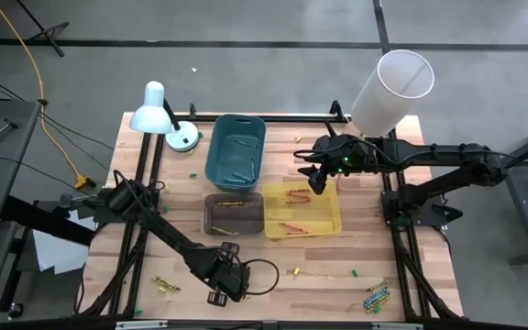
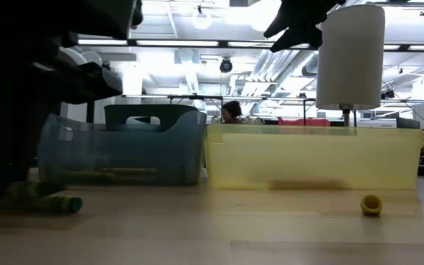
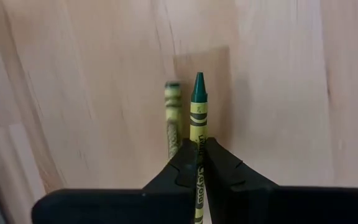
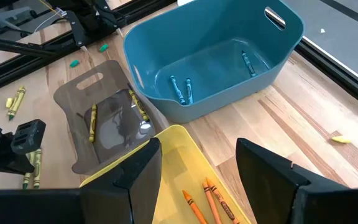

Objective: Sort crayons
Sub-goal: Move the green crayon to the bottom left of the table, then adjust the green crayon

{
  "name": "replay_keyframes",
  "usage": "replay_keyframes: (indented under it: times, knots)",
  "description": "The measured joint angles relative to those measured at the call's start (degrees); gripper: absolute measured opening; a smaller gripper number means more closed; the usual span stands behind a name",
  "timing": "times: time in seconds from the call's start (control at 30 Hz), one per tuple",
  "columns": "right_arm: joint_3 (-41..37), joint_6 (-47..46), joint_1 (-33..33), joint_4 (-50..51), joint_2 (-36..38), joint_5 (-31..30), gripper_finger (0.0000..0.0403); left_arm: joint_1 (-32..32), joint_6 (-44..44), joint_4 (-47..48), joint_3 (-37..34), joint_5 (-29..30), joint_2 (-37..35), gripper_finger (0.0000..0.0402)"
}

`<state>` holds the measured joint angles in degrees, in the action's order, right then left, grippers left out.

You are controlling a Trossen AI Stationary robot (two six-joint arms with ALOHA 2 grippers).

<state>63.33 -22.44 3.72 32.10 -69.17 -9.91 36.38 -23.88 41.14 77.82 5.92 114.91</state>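
A green crayon (image 3: 198,134) is clamped between the fingers of the left gripper (image 3: 199,163), point outward, over bare wood at the near edge of the table (image 1: 328,284). In the left wrist view a second green crayon (image 3: 173,118) lies on the wood just beside the held one, not gripped. From above, the left gripper (image 1: 223,291) sits well in front of the bins.

Three bins are grouped mid-table:
- blue bin (image 4: 291,37) — blue crayons (image 4: 180,89) inside
- smoky clear bin (image 4: 82,84) — a few yellow-green crayons (image 4: 94,121) on its floor
- yellow bin (image 1: 335,197) — orange-red crayons (image 4: 211,202) inside

The right gripper (image 4: 197,165) hangs above the far edge of the yellow bin, its fingers spread wide and nothing between them. A white cylinder (image 1: 390,90) and a desk lamp (image 1: 159,115) stand at the back of the table.

Unsorted crayons remain: a small cluster (image 1: 377,297) at the near right corner, a few (image 1: 165,284) at the near left, and single ones scattered on the wood.

Step judged in hand: pickup still under way, the green crayon about to be regripped. The sort is judged partly done. The next move calls for opening the fingers here over the wood and closing them again, before any carry back towards the bins — probably the clear one, where the similar colours lie. The neighbouring green crayon is likely to be next.
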Motion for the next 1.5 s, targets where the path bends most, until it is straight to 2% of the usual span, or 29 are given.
replay_keyframes:
  times: [0.57, 0.7, 0.77, 0.9, 1.03, 1.23, 1.5]
  knots:
    - [0.0, 1.0, 0.0, 0.0, 0.0, 0.0, 0.02, -0.3, 0.5, -0.5, 0.0, 0.2, 0.0, 0.0073]
    - [0.0, 1.0, 0.0, 0.0, 0.0, 0.0, 0.02, -1.2, 1.1, 7.2, 2.1, 0.4, -1.9, 0.0084]
    - [0.0, 1.1, 0.0, 0.0, 0.0, 0.0, 0.02, -1.7, 1.4, 9.6, 2.5, 3.6, -4.3, 0.0084]
    - [0.0, 1.1, 0.0, -0.2, 0.0, 0.0, 0.02, -2.8, 2.9, 7.6, 0.8, 10.3, -8.0, 0.0062]
    - [0.0, 0.9, 0.0, -0.2, 0.0, 0.0, 0.02, -4.0, 3.6, 5.1, -2.3, 10.1, -7.8, 0.0009]
    - [0.0, -0.2, 0.0, -0.1, 0.0, 0.0, 0.02, -4.5, 3.1, 0.2, -5.1, 13.5, -6.4, 0.0001]
    - [0.0, -0.5, 0.0, -0.1, 0.0, 0.0, 0.02, -4.4, 3.6, 0.6, -5.1, 18.1, -2.8, 0.0]
